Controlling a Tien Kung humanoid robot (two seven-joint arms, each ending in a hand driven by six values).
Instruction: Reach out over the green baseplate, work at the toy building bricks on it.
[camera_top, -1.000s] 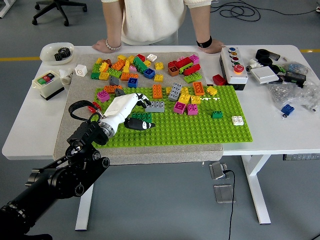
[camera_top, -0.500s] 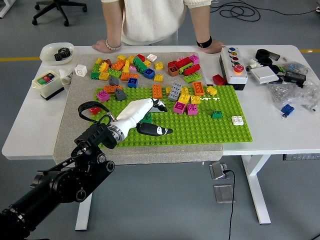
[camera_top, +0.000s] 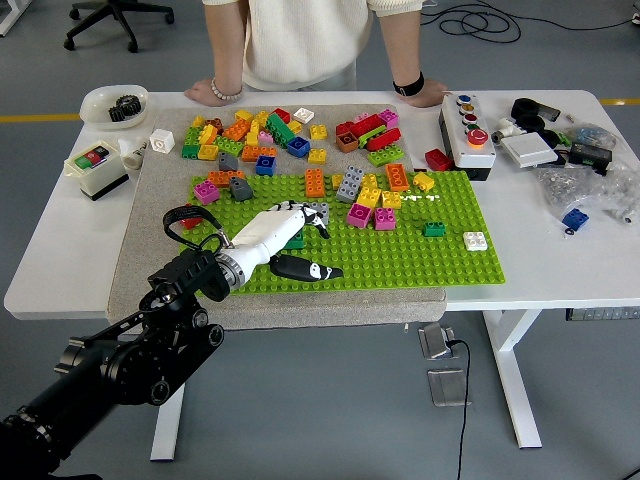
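Head view: left hand (camera_top: 285, 232), fingers spread, reaches over the green baseplate (camera_top: 440, 255) toward a grey brick (camera_top: 318, 211), grasp likely next

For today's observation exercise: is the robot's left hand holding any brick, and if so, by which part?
No. The left hand lies over the green baseplate with its fingers at a grey brick, but no closed grasp is visible.

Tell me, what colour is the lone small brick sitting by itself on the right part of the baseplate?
Dark green, on the lighter green baseplate; only the head view shows it.
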